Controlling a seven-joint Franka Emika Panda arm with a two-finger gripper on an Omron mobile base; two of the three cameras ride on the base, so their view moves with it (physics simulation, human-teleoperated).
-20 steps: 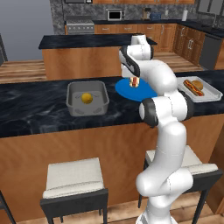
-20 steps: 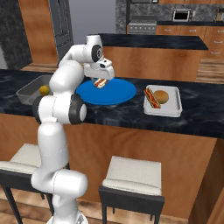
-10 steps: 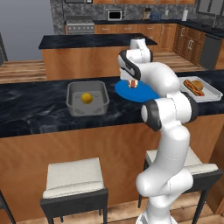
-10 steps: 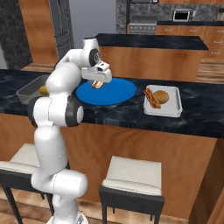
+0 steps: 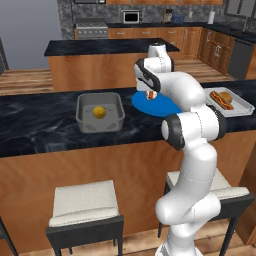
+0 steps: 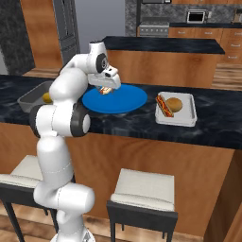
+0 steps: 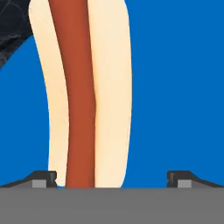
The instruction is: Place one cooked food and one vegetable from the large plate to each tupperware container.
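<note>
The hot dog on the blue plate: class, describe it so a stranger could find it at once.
Find the dark counter and its wide blue plate. The hot dog lies near the plate's edge, under the open gripper. Its twin lies in the pale tray beside a brown ball.

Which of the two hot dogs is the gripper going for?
The hot dog lying alone on the blue plate, directly beneath the open gripper. The other hot dog sits in the pale tray beside a golden-brown ball.
</note>
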